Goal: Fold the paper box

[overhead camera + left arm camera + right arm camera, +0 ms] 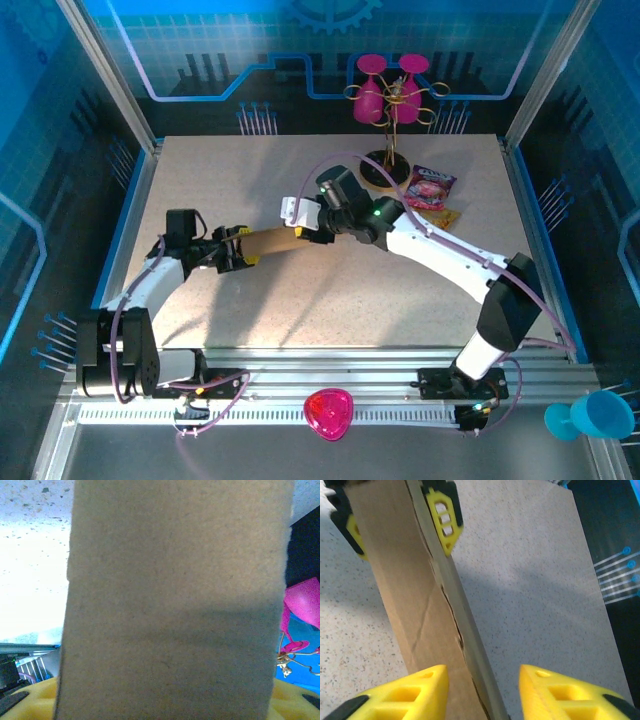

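Note:
The paper box (270, 240) is a flat brown cardboard piece held off the table between my two arms. My left gripper (235, 252) is shut on its left end; in the left wrist view the cardboard (175, 605) blocks almost everything, with yellow fingertips (35, 702) at the bottom corners. From the right wrist camera, the box (405, 590) runs away from me, a crease and a split seam along it, and the left gripper's fingers (442, 517) clamp its far end. My right gripper (482, 690) is open; the box's near end lies below its jaws, partly under the left one.
A black-based gold stand (385, 172) with two pink goblets (390, 95) stands at the back, snack bags (430, 187) beside it. A pink heart-shaped dish (328, 413) and a blue cup (590, 415) sit off the table's near edge. Metal frame posts flank the table.

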### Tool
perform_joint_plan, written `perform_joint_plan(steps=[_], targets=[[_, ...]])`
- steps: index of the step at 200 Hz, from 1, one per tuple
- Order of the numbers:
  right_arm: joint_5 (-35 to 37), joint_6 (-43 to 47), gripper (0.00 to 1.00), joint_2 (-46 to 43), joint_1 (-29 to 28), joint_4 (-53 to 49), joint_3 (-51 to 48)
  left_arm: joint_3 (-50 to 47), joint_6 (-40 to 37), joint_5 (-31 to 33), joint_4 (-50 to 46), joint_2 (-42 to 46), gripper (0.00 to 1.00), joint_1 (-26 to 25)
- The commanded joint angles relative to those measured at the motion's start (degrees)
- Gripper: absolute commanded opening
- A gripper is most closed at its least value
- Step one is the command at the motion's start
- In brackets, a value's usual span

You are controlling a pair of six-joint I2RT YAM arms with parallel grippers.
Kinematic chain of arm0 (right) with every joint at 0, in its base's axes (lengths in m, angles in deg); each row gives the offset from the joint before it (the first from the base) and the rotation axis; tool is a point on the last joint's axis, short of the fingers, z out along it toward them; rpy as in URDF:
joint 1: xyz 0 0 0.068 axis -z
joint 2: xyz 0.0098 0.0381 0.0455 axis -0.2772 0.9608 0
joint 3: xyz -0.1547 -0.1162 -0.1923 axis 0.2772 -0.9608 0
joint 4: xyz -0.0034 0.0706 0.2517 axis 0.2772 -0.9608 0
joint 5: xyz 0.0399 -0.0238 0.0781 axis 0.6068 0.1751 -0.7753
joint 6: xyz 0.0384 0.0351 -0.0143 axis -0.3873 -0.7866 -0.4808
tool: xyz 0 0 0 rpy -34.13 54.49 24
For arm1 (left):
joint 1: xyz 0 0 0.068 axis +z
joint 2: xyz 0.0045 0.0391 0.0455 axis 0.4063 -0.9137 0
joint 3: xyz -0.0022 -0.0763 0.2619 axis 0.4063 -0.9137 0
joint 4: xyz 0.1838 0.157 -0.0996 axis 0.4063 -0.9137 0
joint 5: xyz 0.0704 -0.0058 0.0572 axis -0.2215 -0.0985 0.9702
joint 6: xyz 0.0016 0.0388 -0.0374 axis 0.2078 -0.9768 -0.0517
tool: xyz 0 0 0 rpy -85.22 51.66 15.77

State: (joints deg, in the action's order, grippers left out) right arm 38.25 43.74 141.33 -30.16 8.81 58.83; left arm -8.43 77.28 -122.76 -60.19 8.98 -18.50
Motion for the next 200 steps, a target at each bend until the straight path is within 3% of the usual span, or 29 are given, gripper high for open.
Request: perform_joint_plan(steps=[1, 17, 32, 44, 65, 87, 109, 145, 200], targets=[[-1.7, -9.6, 0.51, 1.5, -3.0, -3.7, 8.8, -0.2, -0.5, 1.8, -4.9, -1.2, 0.29, 0.5], [5.9, -26.8, 0.51, 5.1, -5.7, -8.8, 18.7, -0.5, 0.7, 2.1, -3.9, -1.0, 0.28, 0.5], [15.7, -46.5, 0.57, 9.8, -8.5, -20.2, 30.5, -0.8, 2.1, 3.2, -3.0, -0.4, 0.28, 0.5], [23.3, -64.0, 0.49, 12.5, -11.3, -30.8, 37.3, -0.9, 3.1, 4.0, -2.2, 0.3, 0.28, 0.5], [23.3, -90.2, 0.41, 15.2, -14.4, -42.1, 42.0, -1.1, 4.0, 5.1, -0.2, 1.2, 0.28, 0.5], [14.6, -109.2, 0.42, 20.0, -15.2, -46.3, 46.7, -0.9, 6.0, 5.9, 0.6, 1.5, 0.29, 0.5], [10.5, -119.2, 0.43, 24.7, -16.7, -48.3, 53.0, -1.1, 6.5, 5.4, 2.0, 0.9, 0.29, 0.5], [12.9, -129.1, 0.53, 29.8, -18.8, -48.3, 58.9, -1.6, 7.3, 5.4, 3.5, 1.1, 0.29, 0.5], [20.1, -130.0, 0.57, 31.5, -19.8, -41.2, 59.1, -3.1, 7.8, 4.9, 3.9, 2.3, 0.28, 0.4]])
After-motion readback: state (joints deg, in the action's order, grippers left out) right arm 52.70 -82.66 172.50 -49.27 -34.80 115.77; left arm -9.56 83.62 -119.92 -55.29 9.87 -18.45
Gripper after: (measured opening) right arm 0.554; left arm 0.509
